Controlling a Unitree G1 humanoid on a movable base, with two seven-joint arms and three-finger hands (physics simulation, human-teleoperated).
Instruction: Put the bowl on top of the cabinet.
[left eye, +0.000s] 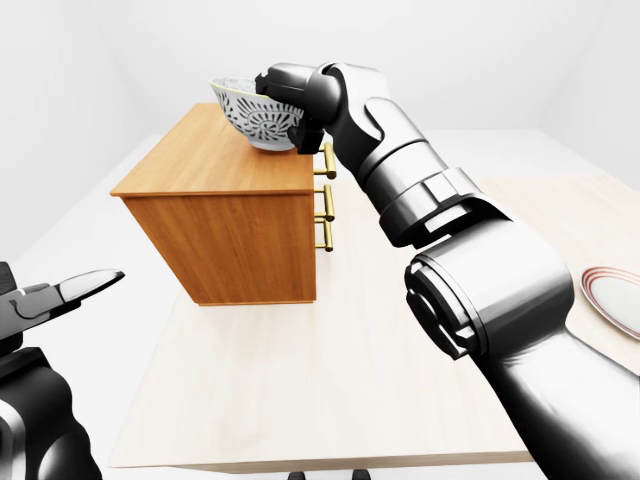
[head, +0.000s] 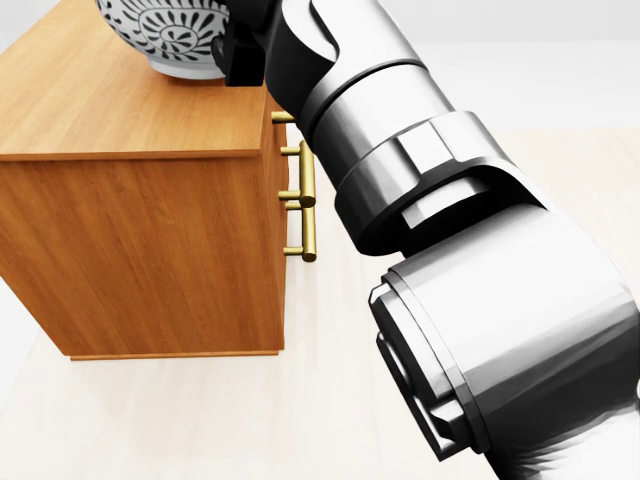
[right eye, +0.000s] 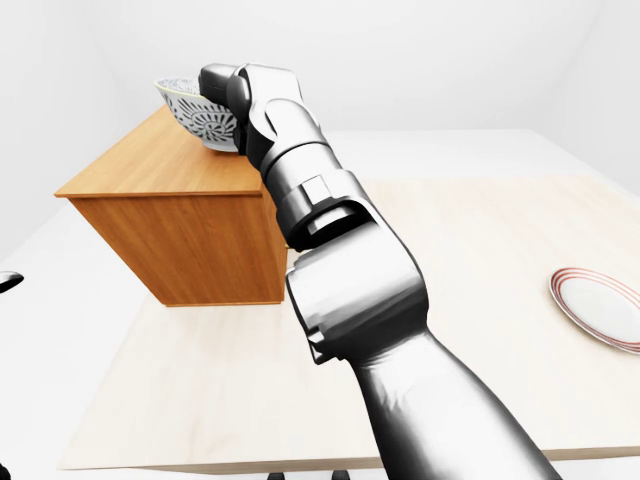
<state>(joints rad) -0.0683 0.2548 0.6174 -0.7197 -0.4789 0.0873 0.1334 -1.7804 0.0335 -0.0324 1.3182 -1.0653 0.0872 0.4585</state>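
The bowl sits on top of the cabinet, near the right edge of the top as the left-eye view shows it. It is a rounded, glossy white bowl covered in a dark leaf-and-petal pattern. It narrows to a small plain foot that appears to rest on the wood.

The right robot hand is closed on the bowl's right side. One dark finger hooks over the rim and a blocky black part presses against the outer wall below it. Behind the hand, the right arm runs down to the lower right of the views as a chain of smooth, polished grey cylinders with dark collars between them. It fills much of the head view.

The cabinet is a plain box of orange-brown wood with a fine straight grain and sharp, square edges. On its right face are slim brass handles, round bars on short posts.

It stands on the bench, whose top is pale, matte, lightly grained wood. Well apart on the bench, at the right edge of the right-eye view, lies a flat white plate with thin red rings around its rim.

The left robot hand is low at the left of the left-eye view. Its pointed black fingers are spread apart and hold nothing.
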